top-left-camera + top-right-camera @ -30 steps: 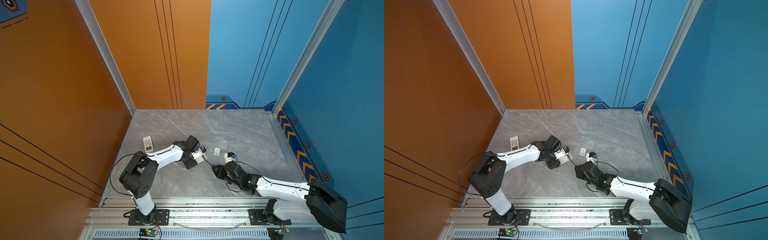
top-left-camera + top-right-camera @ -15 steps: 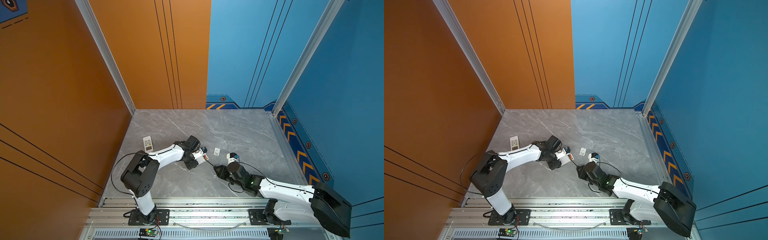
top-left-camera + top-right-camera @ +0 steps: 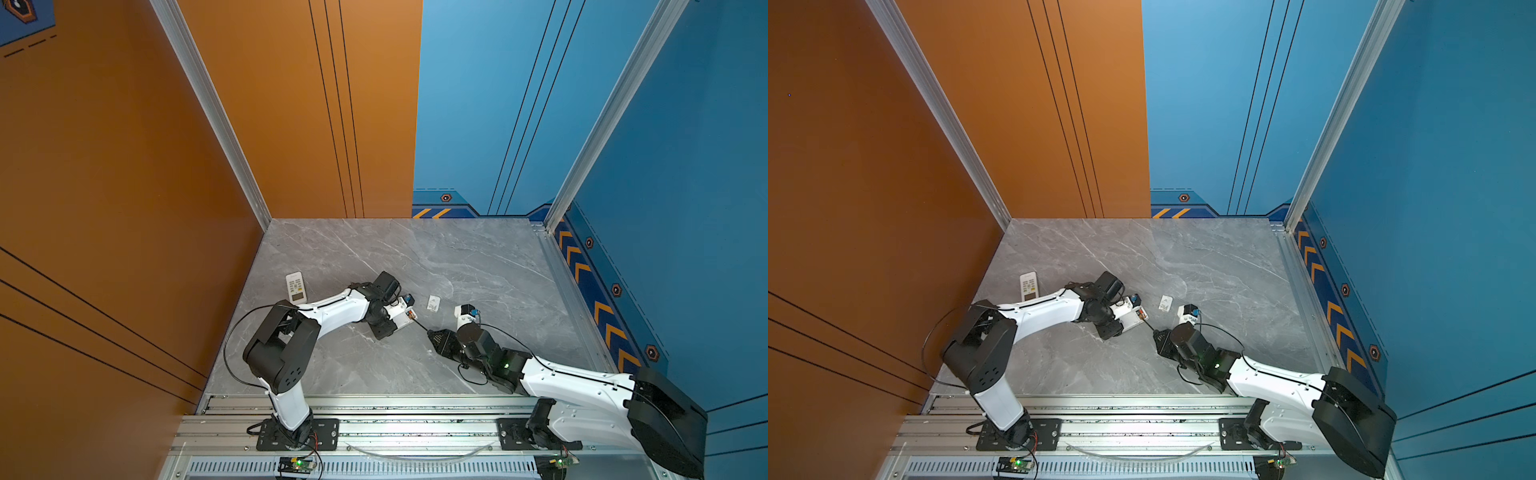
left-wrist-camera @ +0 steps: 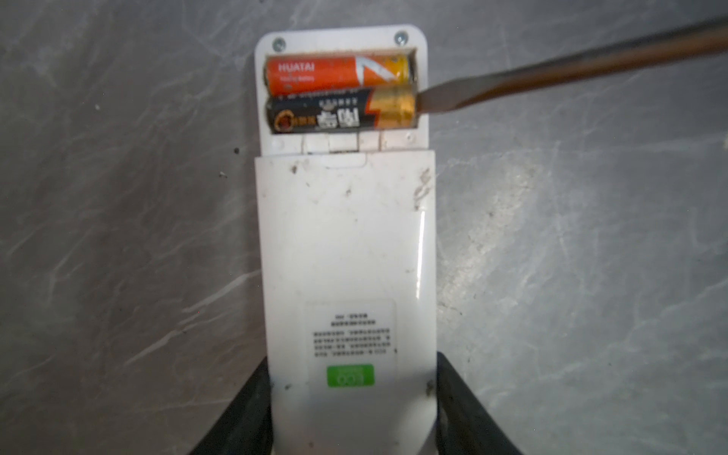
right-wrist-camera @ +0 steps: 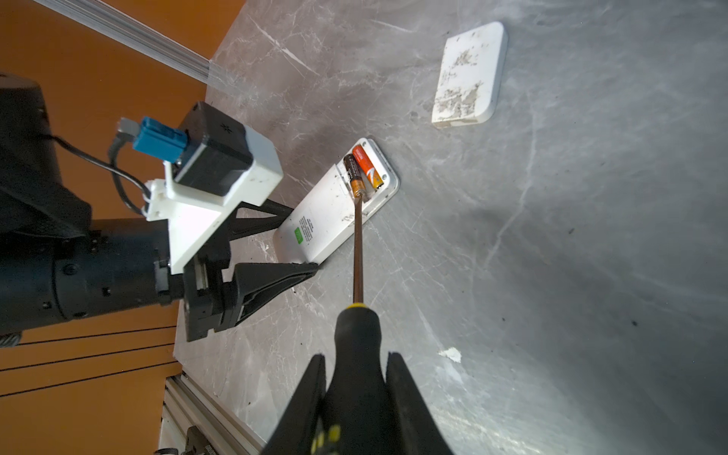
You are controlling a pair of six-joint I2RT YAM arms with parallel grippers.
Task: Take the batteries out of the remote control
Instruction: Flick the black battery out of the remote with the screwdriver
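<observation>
A white remote control [image 4: 346,244] lies back-up on the grey marble table, and my left gripper [image 4: 352,360] is shut on its lower end. Its battery compartment is uncovered. Two batteries lie in it side by side, an orange one [image 4: 335,73] and a black one with a gold end [image 4: 335,114]. My right gripper [image 5: 356,356] is shut on the black-and-yellow handle of a screwdriver [image 5: 358,244]. The screwdriver's flat tip touches the gold end of the black battery [image 5: 352,173]. Both top views show the two grippers meeting mid-table, left gripper [image 3: 395,322] and right gripper [image 3: 432,334].
A small white cover [image 5: 468,75] lies loose on the table beyond the remote, also visible in a top view [image 3: 433,302]. A second remote [image 3: 296,286] lies face-up near the orange left wall. A metal rail [image 3: 374,409] runs along the front edge.
The right arm's rear links have sunk lower and further right, while its gripper and the screwdriver shifted only slightly. The left arm and the remote stay where they were.
</observation>
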